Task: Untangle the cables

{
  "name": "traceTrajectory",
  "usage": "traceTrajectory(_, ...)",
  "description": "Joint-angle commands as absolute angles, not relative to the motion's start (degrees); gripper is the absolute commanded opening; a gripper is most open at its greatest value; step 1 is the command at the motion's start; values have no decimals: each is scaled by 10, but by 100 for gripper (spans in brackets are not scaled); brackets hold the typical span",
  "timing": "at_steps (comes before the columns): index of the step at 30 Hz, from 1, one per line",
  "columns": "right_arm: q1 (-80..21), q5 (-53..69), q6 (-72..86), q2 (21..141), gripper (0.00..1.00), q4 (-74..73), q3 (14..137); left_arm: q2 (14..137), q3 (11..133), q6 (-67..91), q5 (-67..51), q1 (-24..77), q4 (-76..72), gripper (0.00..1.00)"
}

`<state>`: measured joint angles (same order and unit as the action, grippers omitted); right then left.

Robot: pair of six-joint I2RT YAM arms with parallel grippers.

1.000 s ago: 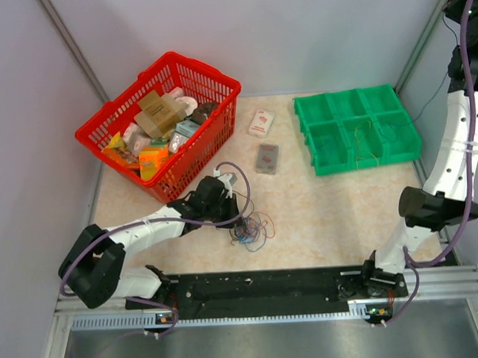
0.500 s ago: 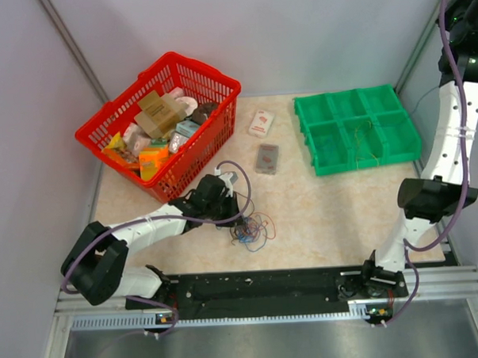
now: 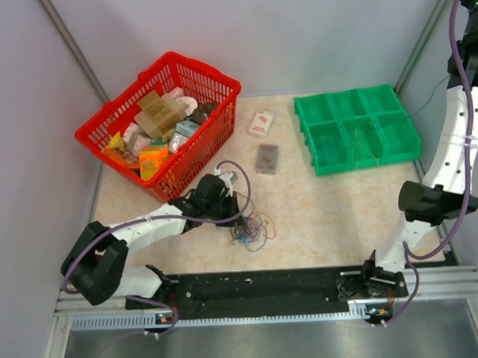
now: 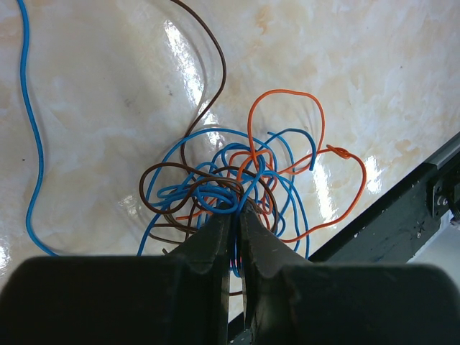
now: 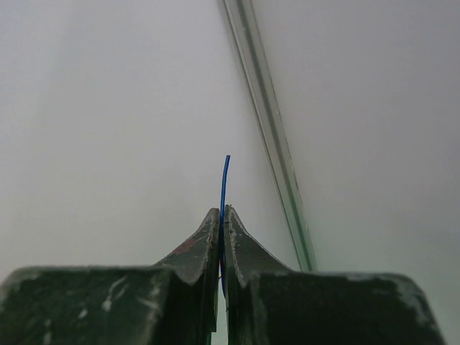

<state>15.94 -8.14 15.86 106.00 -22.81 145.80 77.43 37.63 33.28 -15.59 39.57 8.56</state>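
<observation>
The cables [image 3: 253, 228] lie as a small tangle of blue, orange and brown wires on the table near the front rail. In the left wrist view the tangle [image 4: 282, 154] spreads just ahead of my fingers. My left gripper [image 3: 237, 217] [image 4: 237, 212] is down on the near side of the tangle, jaws almost closed with blue strands pinched between them. My right gripper [image 5: 221, 212] is shut on a single thin blue wire [image 5: 225, 176] that sticks up past the fingertips, facing a white wall. The right gripper itself is outside the top view; only its arm [image 3: 468, 113] shows.
A red basket [image 3: 219, 81] full of packets stands at the back left, close behind my left arm. A green compartment tray [image 3: 357, 163] holding a few thin wires stands at the back right. Two small packets [image 3: 267, 157] lie between them. The black front rail [image 3: 259, 285] runs close to the tangle.
The right arm has swung higher and further toward the upper right corner. The left gripper has stayed on the tangle with hardly any movement.
</observation>
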Motion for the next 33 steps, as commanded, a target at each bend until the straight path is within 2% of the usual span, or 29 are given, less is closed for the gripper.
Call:
traceTrajectory(1,174,-97,177,1034,0,-172,1490,773,398,330,-157,393,73,12)
traceTrajectory(6,174,-104,177,1034,0,-160,1494,771,399,329,-154,392,78,12)
traceTrajectory(17,175,-72,167,1047,0,-174,1404,773,396,334,-152,390,71,12)
traceTrajectory(33,174,-59,188,1030,0,-166,1437,781,389,339,-161,384,58,12)
